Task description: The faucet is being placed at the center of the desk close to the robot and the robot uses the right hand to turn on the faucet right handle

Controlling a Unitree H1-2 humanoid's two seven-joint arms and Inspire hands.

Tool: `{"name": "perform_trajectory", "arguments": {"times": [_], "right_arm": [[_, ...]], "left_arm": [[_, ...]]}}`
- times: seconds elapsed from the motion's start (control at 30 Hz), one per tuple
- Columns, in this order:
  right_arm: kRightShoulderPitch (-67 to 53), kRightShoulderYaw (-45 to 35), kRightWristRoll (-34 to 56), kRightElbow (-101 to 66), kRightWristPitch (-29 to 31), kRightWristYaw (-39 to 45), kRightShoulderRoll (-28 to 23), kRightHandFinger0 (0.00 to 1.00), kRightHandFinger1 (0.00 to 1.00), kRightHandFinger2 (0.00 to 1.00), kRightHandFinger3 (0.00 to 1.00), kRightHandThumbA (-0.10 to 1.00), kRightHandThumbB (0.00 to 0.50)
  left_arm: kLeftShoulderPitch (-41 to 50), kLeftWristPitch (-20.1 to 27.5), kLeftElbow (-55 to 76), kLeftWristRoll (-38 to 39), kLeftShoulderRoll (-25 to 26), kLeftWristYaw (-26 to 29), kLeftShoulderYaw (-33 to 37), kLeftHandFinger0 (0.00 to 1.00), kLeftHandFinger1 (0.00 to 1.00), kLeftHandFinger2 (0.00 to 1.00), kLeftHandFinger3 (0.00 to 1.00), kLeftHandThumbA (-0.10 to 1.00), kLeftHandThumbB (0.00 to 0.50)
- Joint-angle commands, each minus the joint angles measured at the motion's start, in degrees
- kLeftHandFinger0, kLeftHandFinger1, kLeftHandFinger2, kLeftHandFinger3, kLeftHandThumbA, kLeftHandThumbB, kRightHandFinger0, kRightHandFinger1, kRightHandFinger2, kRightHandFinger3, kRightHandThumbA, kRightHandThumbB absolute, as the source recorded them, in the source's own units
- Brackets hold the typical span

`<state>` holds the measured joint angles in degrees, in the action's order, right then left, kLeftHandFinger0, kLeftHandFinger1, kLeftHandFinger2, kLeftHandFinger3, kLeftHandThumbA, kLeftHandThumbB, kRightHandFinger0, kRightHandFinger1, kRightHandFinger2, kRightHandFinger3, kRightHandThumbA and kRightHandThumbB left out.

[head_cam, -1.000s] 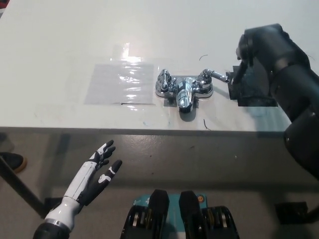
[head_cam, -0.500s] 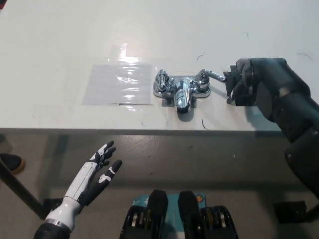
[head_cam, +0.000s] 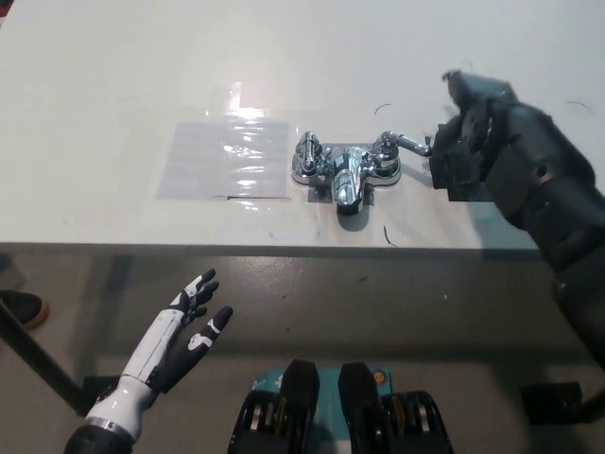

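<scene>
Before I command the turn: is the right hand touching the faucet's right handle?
Cannot tell. In the head view the right hand overlaps the tip of the right handle, no gap showing, but the overhead angle hides height.

Bright overhead light — the desk [head_cam: 113, 76] is nearly washed out, with glare on the plastic sheet [head_cam: 225, 159] and faucet [head_cam: 346, 168] — shadows short, picture a bit soft.

The blurred black right hand [head_cam: 460, 156] meets the chrome faucet's right lever handle [head_cam: 406, 144] — grip unclear; the picture's right edge crops its arm [head_cam: 567, 222].
</scene>
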<state>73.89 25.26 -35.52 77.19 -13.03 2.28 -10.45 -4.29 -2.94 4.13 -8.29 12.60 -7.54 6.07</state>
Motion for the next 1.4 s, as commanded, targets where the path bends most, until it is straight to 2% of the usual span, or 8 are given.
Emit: {"name": "perform_trajectory", "arguments": {"times": [0.0,0.4,0.6,0.73,0.8,0.9,1.1,1.37], "right_arm": [[14.94,-13.47,5.49,-14.93,4.91,-26.41,-12.21,1.0,1.0,1.0,1.0,1.0,0.231],[1.95,-27.32,0.4,-67.56,0.67,-16.74,-19.55,1.0,1.0,1.0,1.0,1.0,0.211],[-8.89,-33.54,9.72,-103.02,-6.5,-4.52,-16.02,1.0,1.0,1.0,1.0,1.0,0.302],[-18.03,-34.21,18.13,-125.76,-11.07,-1.98,-13.28,1.0,1.0,1.0,1.0,1.0,0.266],[-25.28,-33.31,19.18,-131.62,-5.43,-3.45,-13.76,1.0,1.0,1.0,1.0,1.0,0.232],[-37.12,-31.26,28.48,-131.62,7.68,-8.78,-12.75,1.0,1.0,1.0,1.0,1.0,0.34],[-55.32,-28.64,25.38,-131.62,26.93,-14.87,-9.3,1.0,1.0,1.0,1.0,1.0,0.307],[-63.77,-31.48,28.53,-131.62,36.65,-18.58,-11.38,1.0,1.0,1.0,1.0,1.0,0.261]], "left_arm": [[1.51,1.51,1.92,0.61,0.84,0.15,-1.32,1.0,1.0,1.0,1.0,0.84,0.399],[2.67,1.87,1.46,0.44,0.86,0.39,-1.51,1.0,1.0,1.0,1.0,0.85,0.367],[2.59,1.99,0.73,0.61,1.07,0.33,-1.67,1.0,1.0,1.0,1.0,0.86,0.358],[2.79,2.16,0.2,0.93,1.04,0.24,-1.71,1.0,1.0,1.0,1.0,0.88,0.38],[2.63,2.26,0.07,1.18,1.01,0.19,-1.8,1.0,1.0,1.0,1.0,0.9,0.381],[2.77,2.4,0.03,1.44,1.11,0.04,-1.86,1.0,1.0,1.0,1.0,0.94,0.397],[1.76,3.34,-1.07,2.96,1.32,-0.44,-2.51,1.0,1.0,1.0,1.0,1.0,0.446],[3.92,5.6,-1.74,3.57,0.62,-0.61,-1.83,1.0,1.0,1.0,1.0,0.97,0.425]]}}
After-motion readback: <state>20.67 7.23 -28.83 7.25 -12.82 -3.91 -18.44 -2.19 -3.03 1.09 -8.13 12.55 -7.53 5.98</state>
